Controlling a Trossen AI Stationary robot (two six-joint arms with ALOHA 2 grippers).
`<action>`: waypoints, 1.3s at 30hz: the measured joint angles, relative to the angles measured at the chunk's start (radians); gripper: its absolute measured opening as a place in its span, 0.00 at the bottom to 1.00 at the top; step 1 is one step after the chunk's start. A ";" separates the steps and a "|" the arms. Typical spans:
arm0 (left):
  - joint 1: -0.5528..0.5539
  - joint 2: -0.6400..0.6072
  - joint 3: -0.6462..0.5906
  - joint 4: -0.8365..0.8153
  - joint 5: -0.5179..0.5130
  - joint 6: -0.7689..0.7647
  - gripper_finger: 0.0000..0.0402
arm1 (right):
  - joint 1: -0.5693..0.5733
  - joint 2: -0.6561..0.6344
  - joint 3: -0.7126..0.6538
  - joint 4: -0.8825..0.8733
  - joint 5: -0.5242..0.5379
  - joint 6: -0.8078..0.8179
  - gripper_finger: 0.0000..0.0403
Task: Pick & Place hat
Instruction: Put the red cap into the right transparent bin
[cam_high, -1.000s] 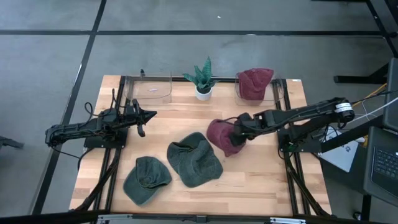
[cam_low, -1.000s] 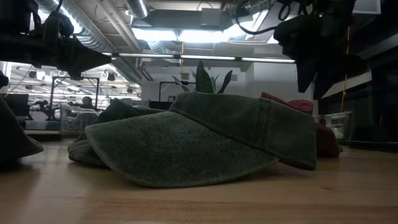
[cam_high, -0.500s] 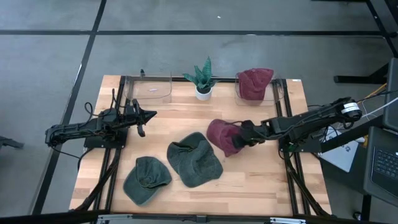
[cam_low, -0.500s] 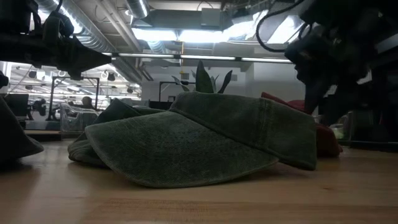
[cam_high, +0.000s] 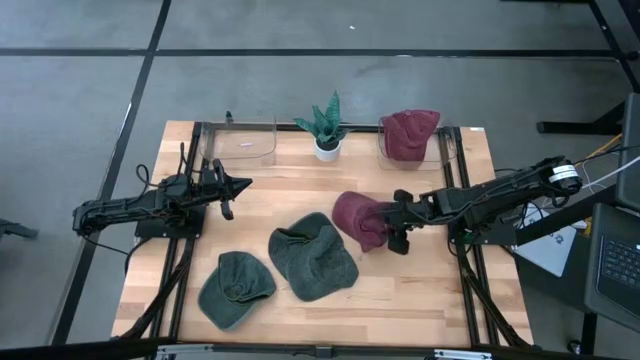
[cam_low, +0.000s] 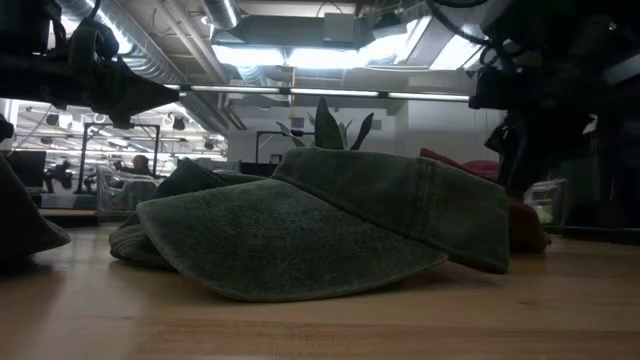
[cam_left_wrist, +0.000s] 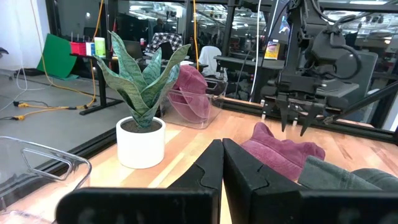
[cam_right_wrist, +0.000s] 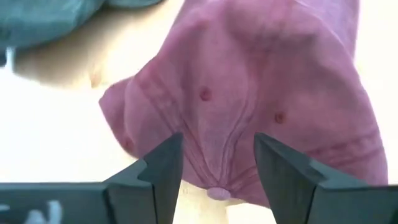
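A maroon hat (cam_high: 358, 218) lies crown up on the wooden table, right of centre; it also shows in the right wrist view (cam_right_wrist: 249, 93) and the left wrist view (cam_left_wrist: 283, 154). My right gripper (cam_high: 397, 226) hangs open just above the hat's right side, slanting down, with its fingers (cam_right_wrist: 163, 163) standing over the crown near its top button (cam_right_wrist: 217, 193). From the left wrist view, this gripper (cam_left_wrist: 295, 121) is clear of the hat. My left gripper (cam_high: 238, 185) waits at the table's left, level and shut (cam_left_wrist: 221, 163).
Two green hats (cam_high: 312, 256) (cam_high: 235, 288) lie toward the near edge; one fills the low view (cam_low: 320, 235). At the far edge stand a potted plant (cam_high: 326, 128), a clear bin holding another maroon hat (cam_high: 408, 133), and a clear bin (cam_high: 245, 140) at the left.
My right gripper has sunk toward the maroon hat, drawn back a little toward the table's right edge, and rolled about its wrist. It has stayed open. The hat has not moved.
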 joint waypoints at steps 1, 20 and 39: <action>0.000 0.000 0.000 0.000 0.000 0.000 0.01 | 0.000 0.000 0.000 0.000 -0.001 -0.031 0.48; 0.000 0.000 0.000 0.000 0.000 0.000 0.01 | -0.096 0.199 0.001 0.137 -0.045 -0.070 0.48; 0.000 0.000 0.000 0.000 0.000 0.000 0.01 | -0.112 0.202 0.000 0.062 -0.073 -0.346 0.05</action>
